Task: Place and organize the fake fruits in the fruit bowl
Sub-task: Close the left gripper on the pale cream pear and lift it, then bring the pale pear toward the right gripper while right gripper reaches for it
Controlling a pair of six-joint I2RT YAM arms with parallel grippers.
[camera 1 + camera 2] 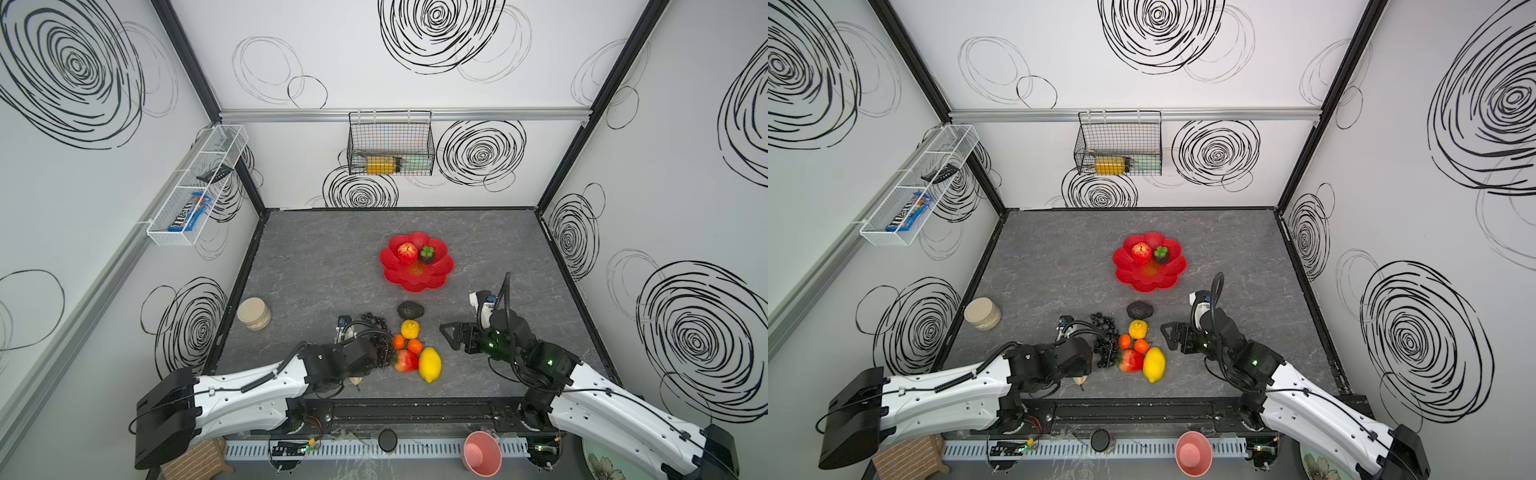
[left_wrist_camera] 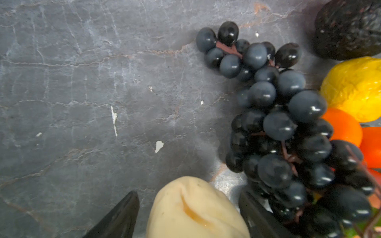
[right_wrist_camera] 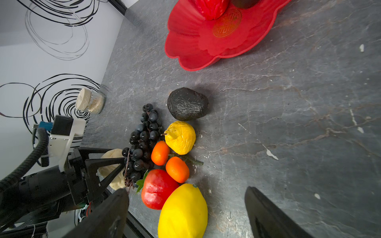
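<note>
The red fruit bowl (image 1: 415,279) (image 1: 1148,279) holds a red apple (image 1: 407,252) and a mangosteen (image 1: 427,254). In front of it lie an avocado (image 1: 410,310), a wrinkled lemon (image 1: 410,329), two oranges (image 1: 398,341), a large red fruit, a smooth lemon (image 1: 429,365) and a dark grape bunch (image 2: 278,123). My left gripper (image 2: 188,192) stands open astride the cream wrinkled fruit (image 2: 195,208), with a gap at one finger. The grapes crowd its other finger. My right gripper (image 1: 451,332) (image 3: 186,190) hangs open and empty, right of the cluster.
A beige-lidded jar (image 1: 254,313) stands near the left table edge. A pink cup (image 1: 482,453) and a flowered plate (image 1: 602,467) sit off the front edge. Wire baskets (image 1: 390,143) hang on the walls.
</note>
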